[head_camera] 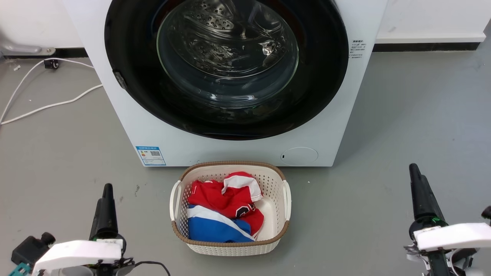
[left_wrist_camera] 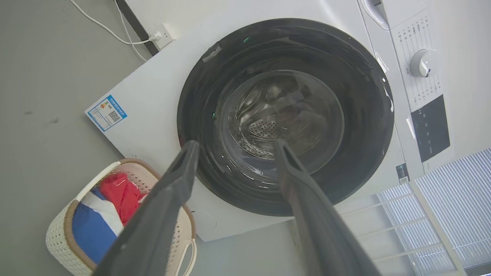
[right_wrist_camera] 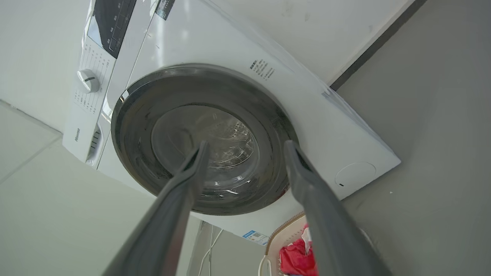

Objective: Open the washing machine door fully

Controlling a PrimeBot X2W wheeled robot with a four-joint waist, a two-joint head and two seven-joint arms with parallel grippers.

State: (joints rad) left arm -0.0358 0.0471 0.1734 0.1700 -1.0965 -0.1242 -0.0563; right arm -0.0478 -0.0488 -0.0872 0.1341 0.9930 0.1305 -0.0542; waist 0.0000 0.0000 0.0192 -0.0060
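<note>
The white washing machine (head_camera: 322, 142) stands at the top centre of the head view. Its door (head_camera: 134, 96), a glossy black round ring with a clear glass bowl, lies flat against the front, and the steel drum shows through the glass. My left gripper (head_camera: 107, 189) hovers low at the lower left, and my right gripper (head_camera: 414, 170) at the lower right, both well short of the machine. In the left wrist view my left gripper (left_wrist_camera: 234, 143) is open and points at the door (left_wrist_camera: 199, 96). The right gripper (right_wrist_camera: 246, 143) is open too, facing the door (right_wrist_camera: 130, 126). Neither holds anything.
A white wicker-look basket (head_camera: 287, 199) with red, white and blue clothes sits on the grey floor just in front of the machine, between my arms. White cables (head_camera: 46, 105) trail on the floor at the left. A round filter cap (head_camera: 299, 156) and a blue label (head_camera: 150, 155) mark the machine's lower front.
</note>
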